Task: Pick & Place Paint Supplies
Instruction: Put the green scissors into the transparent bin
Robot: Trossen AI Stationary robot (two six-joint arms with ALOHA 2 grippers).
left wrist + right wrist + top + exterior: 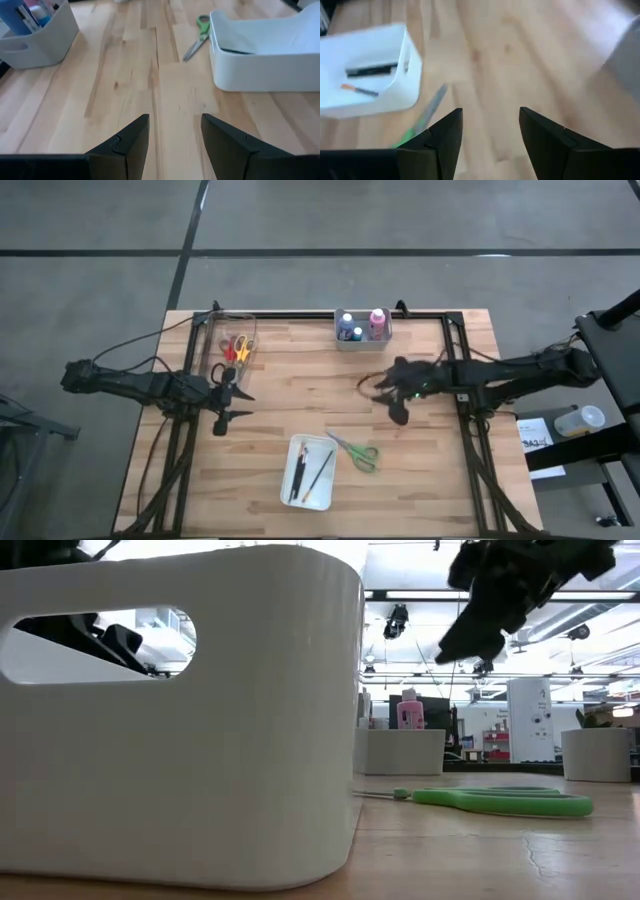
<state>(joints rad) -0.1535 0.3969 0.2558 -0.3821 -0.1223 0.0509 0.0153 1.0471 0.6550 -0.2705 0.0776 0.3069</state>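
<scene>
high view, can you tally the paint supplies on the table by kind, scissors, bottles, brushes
scissors: 3, the green scissors loose on the table, the orange scissors and red scissors in the clear bin
bottles: 3 visible in the grey caddy
brushes: 3 in the white tray
total: 9

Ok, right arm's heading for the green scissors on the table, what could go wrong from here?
1. The green-handled scissors lie flat on the wooden table, so the open right gripper may slide off the thin blades.
2. The blades sit close beside the white rectangular tray holding thin dark brushes; a low approach could knock it.
3. The open left gripper hovers empty near the clear bin; crossing paths seems unlikely, but watch it.
</scene>
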